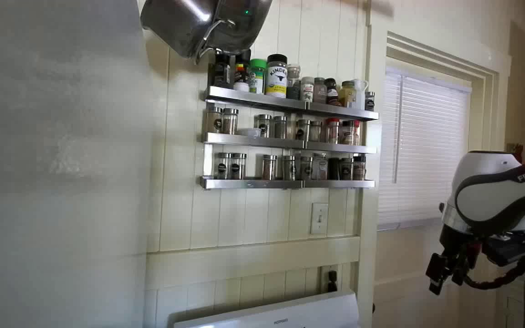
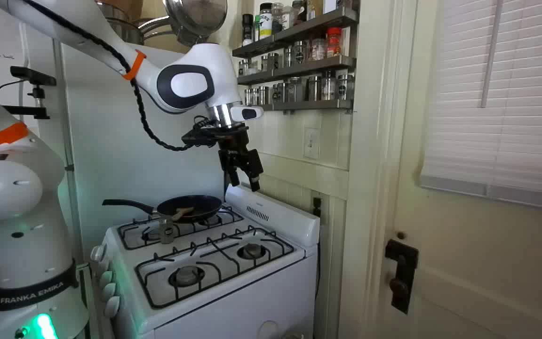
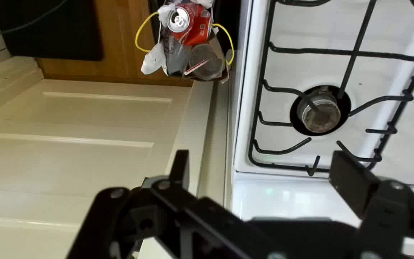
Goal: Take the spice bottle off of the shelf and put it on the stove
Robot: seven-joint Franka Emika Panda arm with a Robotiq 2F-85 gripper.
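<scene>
The three-tier metal shelf (image 1: 253,183) holds rows of spice jars on the wall; it also shows in an exterior view (image 2: 311,104). A small dark bottle (image 1: 333,169) stands upright among the jars on its lowest tier; I cannot tell for sure that it is the spice bottle. The white stove (image 2: 233,301) is below the shelf, with its raised back panel (image 1: 285,314). A small jar with a round dark label (image 2: 166,230) stands on the stove top. My gripper (image 2: 245,181) is open and empty, pointing down above the stove's back; its fingers spread wide in the wrist view (image 3: 261,169).
A dark frying pan (image 2: 200,207) with a wooden utensil sits on a far burner. Black grates (image 3: 257,118) cover the burners. Metal pots (image 1: 208,23) hang above the shelf. A door (image 2: 468,263) stands beside the stove. A trash bag with a red can (image 3: 196,27) is beyond it.
</scene>
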